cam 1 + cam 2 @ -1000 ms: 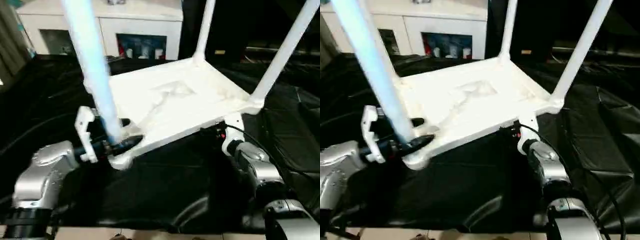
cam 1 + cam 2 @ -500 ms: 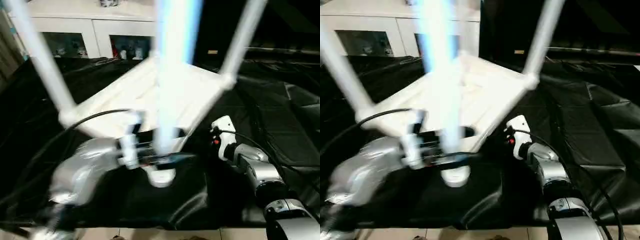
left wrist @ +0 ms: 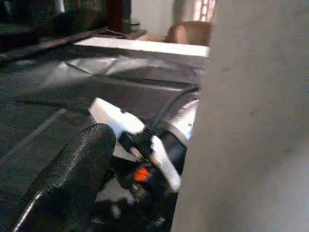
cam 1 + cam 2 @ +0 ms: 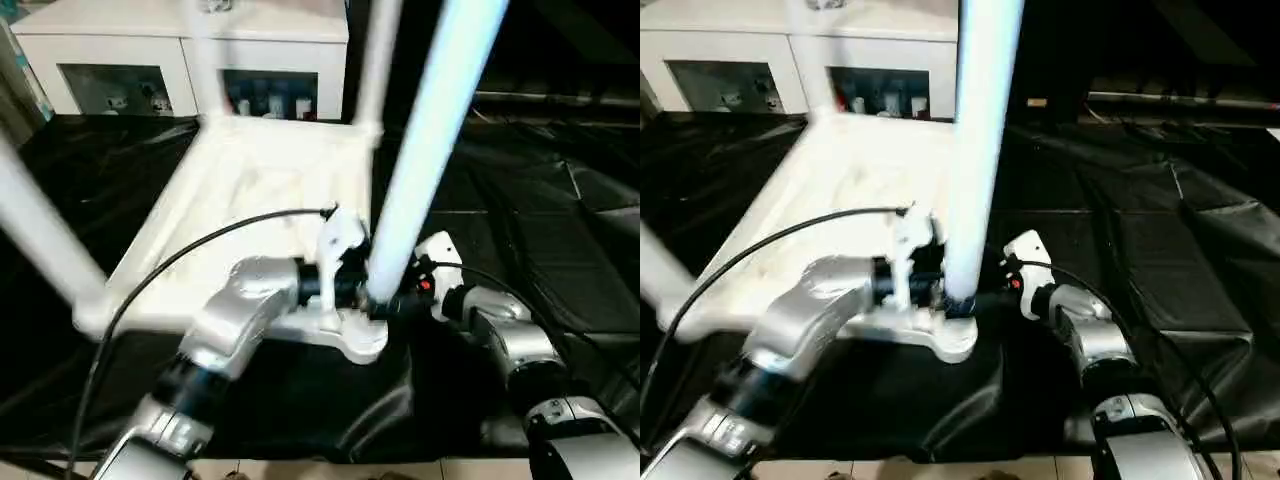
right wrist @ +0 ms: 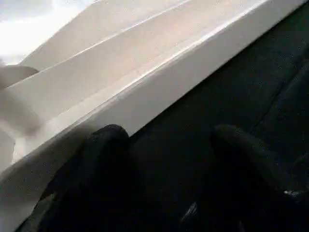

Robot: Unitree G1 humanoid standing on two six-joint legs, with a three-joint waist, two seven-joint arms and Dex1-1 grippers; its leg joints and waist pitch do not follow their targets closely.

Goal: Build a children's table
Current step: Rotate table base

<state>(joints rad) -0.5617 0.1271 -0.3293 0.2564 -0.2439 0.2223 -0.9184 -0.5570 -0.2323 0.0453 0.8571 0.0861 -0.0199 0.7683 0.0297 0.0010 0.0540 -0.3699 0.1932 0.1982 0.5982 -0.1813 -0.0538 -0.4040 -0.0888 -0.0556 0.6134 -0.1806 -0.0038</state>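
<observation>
Children's table [image 4: 255, 190] lies upside down on the black-covered surface, legs up. It looks light, stiff, slippery plastic. Left claw [image 4: 385, 300] is open against the near leg [image 4: 425, 160] near its base, not gripping it; right claw [image 5: 164, 164] gapes empty beside the rim.

- Both eye views look forward and down from the head, sharing the upturned table [image 4: 250, 190].
- Wrist views sit very close: left against a leg [image 3: 251, 121], right at the table's edge.

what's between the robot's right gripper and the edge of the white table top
Nothing but bare black cloth. In the right wrist view, the right gripper stands open just short of the table top's edge, with only the dark covering showing in the gap.
</observation>
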